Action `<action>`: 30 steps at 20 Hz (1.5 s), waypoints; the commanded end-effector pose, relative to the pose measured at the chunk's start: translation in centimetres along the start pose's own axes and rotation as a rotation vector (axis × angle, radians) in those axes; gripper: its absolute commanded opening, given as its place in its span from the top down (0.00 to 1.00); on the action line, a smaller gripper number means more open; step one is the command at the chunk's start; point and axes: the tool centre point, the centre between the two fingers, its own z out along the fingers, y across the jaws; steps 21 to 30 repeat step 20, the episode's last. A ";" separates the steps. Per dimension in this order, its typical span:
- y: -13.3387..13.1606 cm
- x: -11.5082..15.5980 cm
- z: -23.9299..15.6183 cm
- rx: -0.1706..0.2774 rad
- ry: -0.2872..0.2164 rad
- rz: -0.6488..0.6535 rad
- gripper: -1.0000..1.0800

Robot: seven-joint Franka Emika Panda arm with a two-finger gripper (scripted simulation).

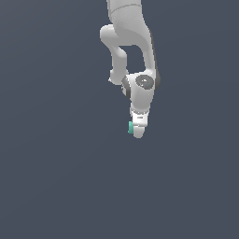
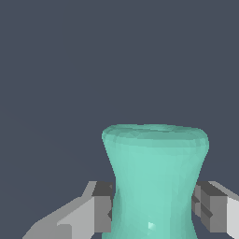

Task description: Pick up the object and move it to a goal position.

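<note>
Spool pinched at waist

My gripper (image 2: 154, 205) clamps the teal spool (image 2: 154, 182) between both pads; looks rigid, light, smooth—narrow waist should keep it from slipping.

Plain dark slate-blue backdrop (image 1: 51, 177), featureless throughout.

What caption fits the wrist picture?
Robot hand squeezing a teal spool between its grey fingers.
</note>
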 end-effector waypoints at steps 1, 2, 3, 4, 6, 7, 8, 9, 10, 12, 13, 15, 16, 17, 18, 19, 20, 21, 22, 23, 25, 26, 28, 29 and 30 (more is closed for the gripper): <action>0.5 -0.9 -0.4 0.000 0.000 0.001 1.00; 0.8 -1.4 -0.6 0.000 0.000 0.001 1.00; 1.1 -1.9 -0.9 0.000 0.000 0.001 1.00; 1.4 -2.4 -1.1 0.000 0.001 0.001 1.00; 2.2 -3.8 -1.7 0.000 0.001 0.001 1.00; 2.6 -4.5 -2.1 0.000 0.001 0.001 1.00; 3.0 -5.3 -2.4 0.000 0.001 0.001 1.00; 3.4 -5.9 -2.7 0.000 0.001 0.001 1.00; 3.8 -6.5 -3.0 0.001 0.001 0.001 1.00; 4.5 -7.6 -3.5 0.001 0.001 0.001 1.00; 4.8 -8.1 -3.7 0.001 0.001 0.001 1.00; 5.3 -8.8 -4.0 0.001 0.001 0.001 1.00; 5.5 -9.1 -4.1 0.001 0.001 0.001 1.00; 5.6 -9.3 -4.2 0.001 0.001 0.001 1.00; 5.7 -9.5 -4.3 0.001 0.001 0.001 1.00; 5.8 -9.5 -4.3 0.001 0.001 0.001 1.00; 5.8 -9.6 -4.3 0.001 0.001 0.001 1.00; 5.8 -9.6 -4.3 0.001 0.001 0.001 1.00; 5.8 -9.6 -4.3 0.001 0.001 0.001 1.00; 5.8 -9.6 -4.3 0.001 0.001 0.001 1.00; 5.8 -9.6 -4.3 0.001 0.001 0.001 1.00; 5.8 -9.6 -4.3 0.001 0.001 0.001 1.00; 5.8 -9.6 -4.3 0.001 0.001 0.001 1.00; 5.8 -9.6 -4.3 0.001 0.001 0.001 1.00; 5.8 -9.6 -4.3 0.001 0.001 0.001 1.00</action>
